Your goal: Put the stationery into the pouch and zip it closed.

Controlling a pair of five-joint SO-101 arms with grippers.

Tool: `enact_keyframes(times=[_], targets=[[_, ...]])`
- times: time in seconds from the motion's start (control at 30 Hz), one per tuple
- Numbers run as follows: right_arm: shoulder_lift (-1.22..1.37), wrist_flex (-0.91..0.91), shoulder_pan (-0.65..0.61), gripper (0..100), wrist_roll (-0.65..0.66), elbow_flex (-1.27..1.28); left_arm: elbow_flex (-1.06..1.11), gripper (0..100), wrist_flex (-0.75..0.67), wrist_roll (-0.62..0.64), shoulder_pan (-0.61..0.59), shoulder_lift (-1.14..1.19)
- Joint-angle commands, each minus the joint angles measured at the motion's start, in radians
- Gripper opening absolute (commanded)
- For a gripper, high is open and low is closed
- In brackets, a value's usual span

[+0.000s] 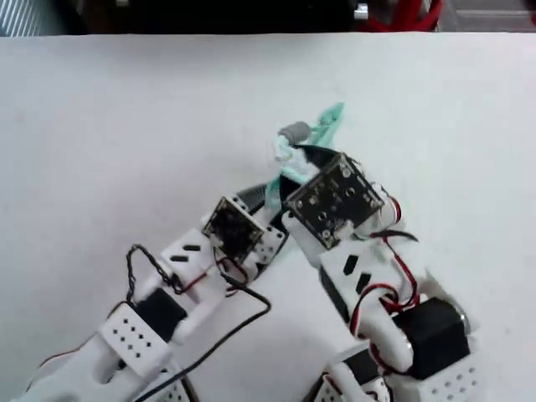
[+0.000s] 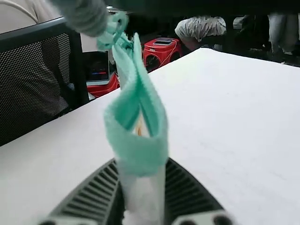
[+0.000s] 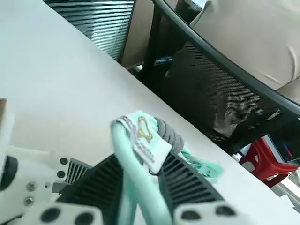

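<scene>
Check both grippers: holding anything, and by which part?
Both hold the pouch. Left gripper clamps one end of it; right gripper clamps the edge by the label.

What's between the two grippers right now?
The mint-green pouch: left gripper and right gripper are each shut on it, and in the high view its fabric bridges the short gap between them.
</scene>
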Motion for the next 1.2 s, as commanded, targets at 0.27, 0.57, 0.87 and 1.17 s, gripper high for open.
enact_keyframes(times=[0.27, 0.57, 0.87, 1.17], targets=[[0.143, 0.188, -0.073, 1.9, 0.055, -0.259, 0.006, 3, 0.026, -0.003, -0.007, 0.036], [0.150, 0.243, -0.153, 1.9, 0.075, -0.362, 0.006, 3, 0.026, -0.005, -0.007, 0.036], [0.139, 0.314, -0.124, 1.9, 0.080, -0.411, 0.003, 3, 0.049, -0.005, -0.005, 0.028], [0.150, 0.533, -0.275, 1.9, 0.054, -0.674, 0.003, 3, 0.052, -0.005, -0.013, 0.028]])
